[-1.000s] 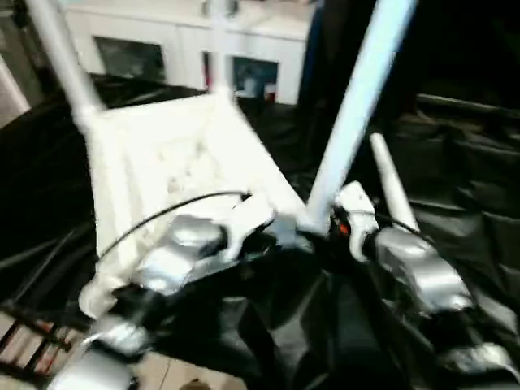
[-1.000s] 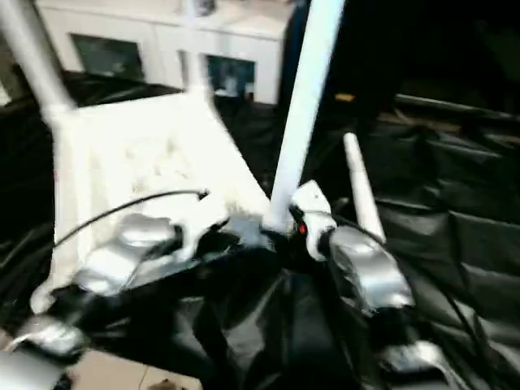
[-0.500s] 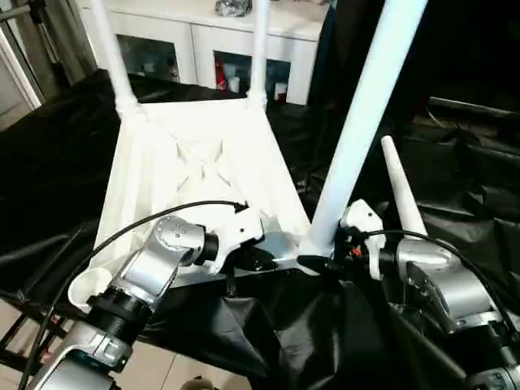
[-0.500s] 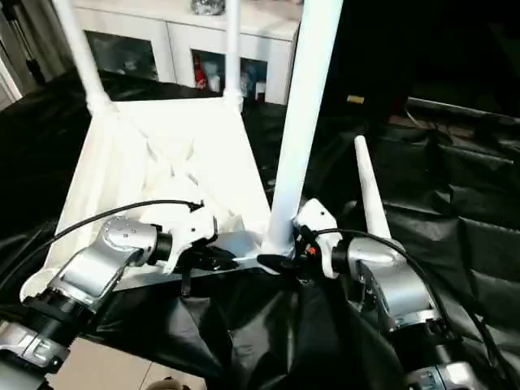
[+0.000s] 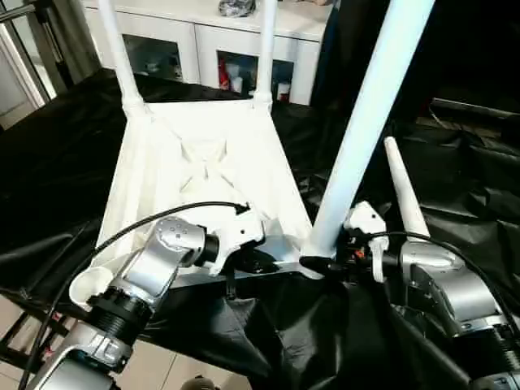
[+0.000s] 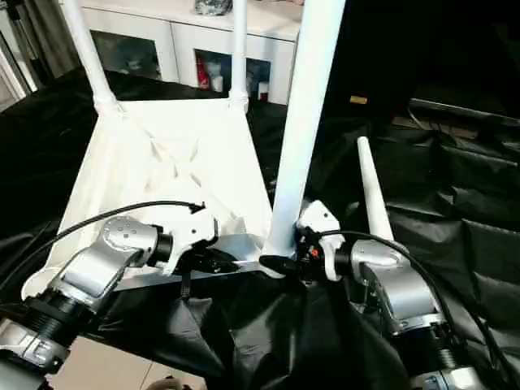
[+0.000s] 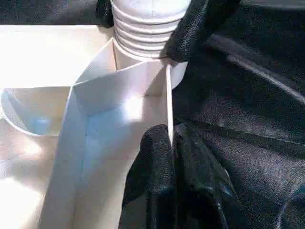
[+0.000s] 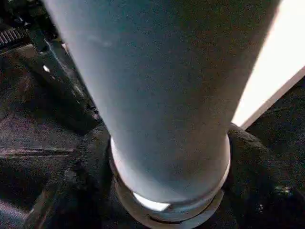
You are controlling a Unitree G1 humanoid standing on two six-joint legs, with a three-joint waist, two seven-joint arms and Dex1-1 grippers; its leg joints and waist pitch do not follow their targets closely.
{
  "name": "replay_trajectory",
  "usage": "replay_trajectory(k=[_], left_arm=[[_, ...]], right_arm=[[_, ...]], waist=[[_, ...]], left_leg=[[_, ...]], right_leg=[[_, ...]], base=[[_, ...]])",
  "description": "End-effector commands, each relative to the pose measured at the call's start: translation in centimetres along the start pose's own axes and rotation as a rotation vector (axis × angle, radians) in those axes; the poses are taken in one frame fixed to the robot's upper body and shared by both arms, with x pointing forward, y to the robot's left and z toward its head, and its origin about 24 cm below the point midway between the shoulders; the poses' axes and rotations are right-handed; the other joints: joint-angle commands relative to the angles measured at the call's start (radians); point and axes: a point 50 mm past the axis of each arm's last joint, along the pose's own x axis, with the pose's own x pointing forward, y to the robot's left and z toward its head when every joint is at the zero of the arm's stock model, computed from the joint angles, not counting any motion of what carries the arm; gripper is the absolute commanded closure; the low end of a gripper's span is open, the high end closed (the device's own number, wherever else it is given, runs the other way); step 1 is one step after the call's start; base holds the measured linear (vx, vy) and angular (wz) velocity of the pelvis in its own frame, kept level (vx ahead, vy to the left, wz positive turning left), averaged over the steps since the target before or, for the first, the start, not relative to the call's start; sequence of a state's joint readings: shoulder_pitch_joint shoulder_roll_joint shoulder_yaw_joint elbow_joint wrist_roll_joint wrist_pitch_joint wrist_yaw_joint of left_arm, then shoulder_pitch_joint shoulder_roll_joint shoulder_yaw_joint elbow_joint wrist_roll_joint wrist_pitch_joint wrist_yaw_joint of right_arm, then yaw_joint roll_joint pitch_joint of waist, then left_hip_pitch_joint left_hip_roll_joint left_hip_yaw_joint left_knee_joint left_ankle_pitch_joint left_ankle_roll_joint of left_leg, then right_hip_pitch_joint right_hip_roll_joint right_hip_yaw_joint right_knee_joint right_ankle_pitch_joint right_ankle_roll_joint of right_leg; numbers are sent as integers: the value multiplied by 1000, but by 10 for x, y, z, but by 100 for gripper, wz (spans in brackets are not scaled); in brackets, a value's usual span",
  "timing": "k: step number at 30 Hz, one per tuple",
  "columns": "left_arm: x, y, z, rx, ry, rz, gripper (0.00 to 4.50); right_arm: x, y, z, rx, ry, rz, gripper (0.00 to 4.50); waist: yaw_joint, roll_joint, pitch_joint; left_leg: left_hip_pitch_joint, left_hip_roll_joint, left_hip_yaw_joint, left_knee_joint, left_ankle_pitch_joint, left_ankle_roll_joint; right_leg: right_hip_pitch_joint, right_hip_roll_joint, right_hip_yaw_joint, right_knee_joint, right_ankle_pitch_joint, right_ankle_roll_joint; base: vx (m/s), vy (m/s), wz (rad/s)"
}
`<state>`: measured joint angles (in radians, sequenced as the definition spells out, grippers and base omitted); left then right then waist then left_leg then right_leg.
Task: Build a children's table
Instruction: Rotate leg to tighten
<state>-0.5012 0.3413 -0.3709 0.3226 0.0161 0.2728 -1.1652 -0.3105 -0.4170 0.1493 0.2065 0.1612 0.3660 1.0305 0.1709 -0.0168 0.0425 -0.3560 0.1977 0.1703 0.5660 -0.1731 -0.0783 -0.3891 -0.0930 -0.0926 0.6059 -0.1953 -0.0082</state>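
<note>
Tabletop [image 5: 203, 175]: white, ribbed underside up, lay on the black-draped surface [image 5: 49, 154], two legs [image 5: 122, 57] standing in its far corner sockets, one loose leg [image 5: 404, 191] lying just right of the right gripper [image 6: 280, 260]. Near-right leg [image 5: 366, 122]: long axis upright, threaded base at the near-right socket, directly between the right jaws, which were closed around its foot. Left gripper [image 7: 169, 143]: jaws pinched shut on the tabletop's near rim beside that socket, so turning the leg home likely fell to the right arm.
</note>
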Motion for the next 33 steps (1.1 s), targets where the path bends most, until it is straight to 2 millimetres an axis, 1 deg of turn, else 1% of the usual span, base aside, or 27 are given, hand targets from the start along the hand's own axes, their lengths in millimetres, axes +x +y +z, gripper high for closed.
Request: replay_trajectory(k=[1, 4, 6, 7, 8, 9, 10, 11, 12, 13, 14, 15, 16, 17, 19, 20, 21, 22, 23, 24, 25, 26, 30, 31, 33], left_arm=[[9, -5, 22, 85, -71, -39, 450], [11, -3, 22, 74, -74, -18, 450], [12, -3, 22, 69, -75, -8, 450], [14, 0, 22, 55, -74, 15, 450], [20, 7, 25, 28, -66, 85, 450], [25, 11, 28, 20, -58, 130, 450], [28, 14, 29, 17, -52, 158, 450], [30, 15, 31, 9, -52, 177, 450], [36, 21, 35, -20, -48, 241, 450], [36, 21, 35, -20, -48, 241, 450], [42, 25, 39, -42, -53, 280, 450], [55, 29, 48, -86, -58, 340, 450], [61, 29, 51, -95, -54, 349, 450], [64, 29, 53, -97, -50, 351, 450], [70, 29, 54, -86, -30, 357, 450], [72, 29, 55, -93, -30, 354, 450], [73, 28, 56, -85, -38, 348, 450], [73, 28, 57, -80, -44, 340, 450], [72, 28, 57, -78, -46, 330, 450], [71, 28, 56, -78, -45, 325, 450], [69, 27, 56, -63, -60, 304, 450], [66, 27, 55, -52, -71, 283, 450], [66, 27, 55, -52, -71, 283, 450], [57, 25, 50, -15, -82, 227, 450], [53, 22, 47, 18, -83, 188, 450]], right_arm=[[9, 13, 2, 13, -32, 79, 165], [11, 12, 1, 34, -46, 53, 169], [12, 12, 0, 44, -52, 41, 170], [14, 10, -1, 63, -59, 6, 170], [21, 6, -4, 111, -63, -77, 171], [26, 4, -6, 134, -67, -128, 171], [29, 3, -7, 148, -69, -159, 171], [32, 3, -7, 158, -69, -177, 171], [39, 1, -9, 194, -63, -237, 172], [39, 1, -9, 194, -63, -237, 172], [45, -2, -10, 225, -62, -291, 173], [59, -10, -9, 308, -59, -437, 173], [65, -12, -8, 336, -62, -487, 173], [69, -13, -6, 349, -64, -511, 173], [77, -13, 1, 352, -88, -535, 173], [82, -11, 6, 340, -109, -509, 138], [84, -9, 9, 351, -127, -482, 117], [85, -8, 11, 359, -141, -457, 117], [85, -7, 13, 342, -144, -437, 101], [85, -6, 14, 327, -142, -428, 95], [83, -6, 14, 273, -127, -416, 84], [80, -6, 13, 242, -124, -394, 69], [80, -6, 13, 242, -124, -394, 69], [69, -7, 14, 173, -128, -324, 69], [62, -8, 13, 110, -108, -299, 69]], waist=[[-8, -3, -57], [-9, -3, -57], [-9, -4, -56], [-9, -4, -55], [-14, -4, -53], [-14, -4, -52], [-16, -4, -50], [-16, -4, -50], [-20, -3, -50], [-21, -6, -50], [-21, -5, -51], [-27, 2, -48], [-38, 2, -47], [-38, 0, -52], [-38, 3, -53], [-42, 3, -50], [-40, 2, -55], [-41, 2, -56], [-41, 3, -58], [-41, 3, -58], [-41, 0, -59], [-43, 1, -59], [-43, 1, -59], [-45, 0, -54], [-47, 1, -54]], left_leg=[[6, 36, -4, -60, -183, 28], [5, 36, -5, -60, -184, 27], [5, 36, -5, -62, -195, 23], [6, 36, -5, -63, -200, 19], [4, 35, -5, -64, -206, 12], [8, 33, -5, -65, -231, 1], [8, 32, -7, -67, -246, -6], [8, 32, -7, -67, -246, -6], [11, 32, -9, -68, -270, -19], [12, 31, -10, -70, -281, -22], [11, 31, -11, -69, -278, -20], [10, 29, -11, -70, -280, -23], [14, 26, -12, -70, -312, -37], [16, 25, -14, -69, -304, -42], [9, 27, -15, -70, -282, -34], [5, 26, -13, -71, -288, -29], [6, 27, -13, -68, -265, -17], [4, 27, -13, -68, -251, -12], [2, 29, -13, -67, -224, -5], [3, 29, -11, -66, -216, -2], [2, 28, -10, -63, -203, 6], [2, 27, -8, -62, -197, 14], [2, 27, -8, -62, -197, 14], [1, 29, -8, -65, -227, 23], [3, 32, -9, -67, -236, 20]], right_leg=[[49, -62, 55, -66, -132, -191], [49, -61, 55, -65, -136, -190], [49, -62, 55, -68, -157, -184], [47, -63, 55, -70, -173, -180], [45, -61, 55, -72, -190, -176], [44, -64, 54, -79, -242, -164], [44, -65, 54, -82, -274, -156], [44, -65, 54, -82, -274, -156], [41, -66, 54, -88, -328, -136], [43, -66, 53, -92, -350, -125], [44, -67, 53, -91, -348, -121], [40, -66, 54, -93, -351, -124], [35, -66, 50, -99, -410, -119], [39, -69, 50, -101, -418, -108], [42, -67, 52, -97, -370, -110], [41, -64, 50, -99, -359, -109], [45, -64, 52, -93, -302, -120], [47, -63, 53, -89, -269, -128], [50, -61, 53, -80, -206, -145], [49, -60, 52, -79, -183, -152], [51, -61, 53, -75, -148, -166], [53, -61, 52, -73, -127, -182], [53, -61, 52, -73, -127, -182], [54, -63, 53, -80, -188, -173], [52, -63, 52, -81, -207, -171]], base=[[0, 0, 0], [0, 0, 0], [0, 0, 0], [0, 0, 0], [0, 0, 0], [0, 0, 0], [0, 0, 0], [0, 0, 0], [0, 0, 0], [0, 0, 0], [0, 0, 0], [0, 0, 0], [0, 0, 0], [0, 0, 0], [0, 0, 0], [0, 0, 0], [0, 0, 0], [0, 0, 0], [0, 0, 0], [0, 0, 0], [0, 0, 0], [0, 0, 0], [0, 0, 0], [0, 0, 0], [0, 0, 0]])
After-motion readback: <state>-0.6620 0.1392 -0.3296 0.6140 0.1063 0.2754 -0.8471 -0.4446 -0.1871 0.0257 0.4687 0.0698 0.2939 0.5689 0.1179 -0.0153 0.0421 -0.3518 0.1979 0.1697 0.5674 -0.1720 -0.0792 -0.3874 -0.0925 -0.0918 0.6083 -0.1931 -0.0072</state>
